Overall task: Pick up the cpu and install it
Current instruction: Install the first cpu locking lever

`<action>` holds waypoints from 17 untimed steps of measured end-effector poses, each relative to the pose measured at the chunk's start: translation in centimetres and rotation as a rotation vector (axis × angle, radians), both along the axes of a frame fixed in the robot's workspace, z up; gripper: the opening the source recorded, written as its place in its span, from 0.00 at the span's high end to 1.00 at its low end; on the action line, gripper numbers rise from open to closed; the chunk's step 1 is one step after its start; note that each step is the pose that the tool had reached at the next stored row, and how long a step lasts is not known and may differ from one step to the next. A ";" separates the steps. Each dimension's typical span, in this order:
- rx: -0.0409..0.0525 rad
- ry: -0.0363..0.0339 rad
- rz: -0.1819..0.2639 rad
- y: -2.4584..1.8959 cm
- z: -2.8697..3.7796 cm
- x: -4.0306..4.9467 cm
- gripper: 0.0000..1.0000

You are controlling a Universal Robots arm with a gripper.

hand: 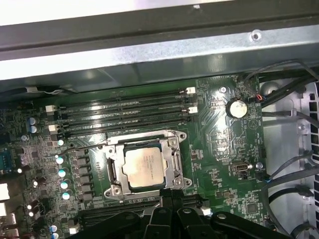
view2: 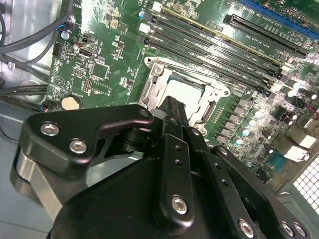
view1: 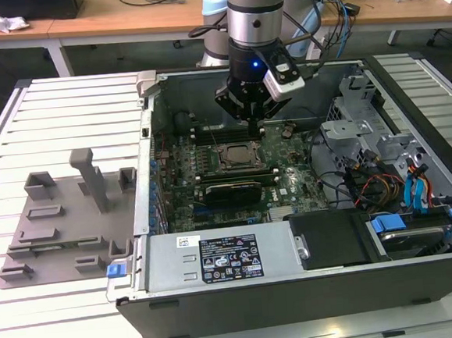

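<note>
Arm vertical over open computer case (view1: 217, 256); gripper (view1: 253, 120) hangs above seated cpu (hand: 145, 167), fingers shut. Slatted table (view1: 57, 112).

An open computer case (view1: 294, 234) lies on a slatted counter (view1: 58, 119), a grey tray (view1: 66, 221) near the counter's edge beside it.

The cpu (hand: 145, 167) has a pale silver-white top inside a silvery metal socket frame (hand: 175, 160). The motherboard (hand: 219, 144) is green, its memory slots (hand: 124, 117) black with white end clips. The gripper (view1: 254, 117) is black, and the plastic tray (view1: 66, 221) plain grey.
</note>
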State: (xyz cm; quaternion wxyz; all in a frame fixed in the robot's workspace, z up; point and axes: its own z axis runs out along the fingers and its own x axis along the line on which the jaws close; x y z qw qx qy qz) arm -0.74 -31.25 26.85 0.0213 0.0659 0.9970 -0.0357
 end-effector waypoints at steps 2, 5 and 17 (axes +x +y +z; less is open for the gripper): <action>0.0000 0.0000 0.006 0.00 0.00 0.00 0.89; 0.0000 0.0000 0.017 0.00 0.00 0.00 0.89; 0.0000 0.0000 0.061 0.00 0.00 0.00 0.89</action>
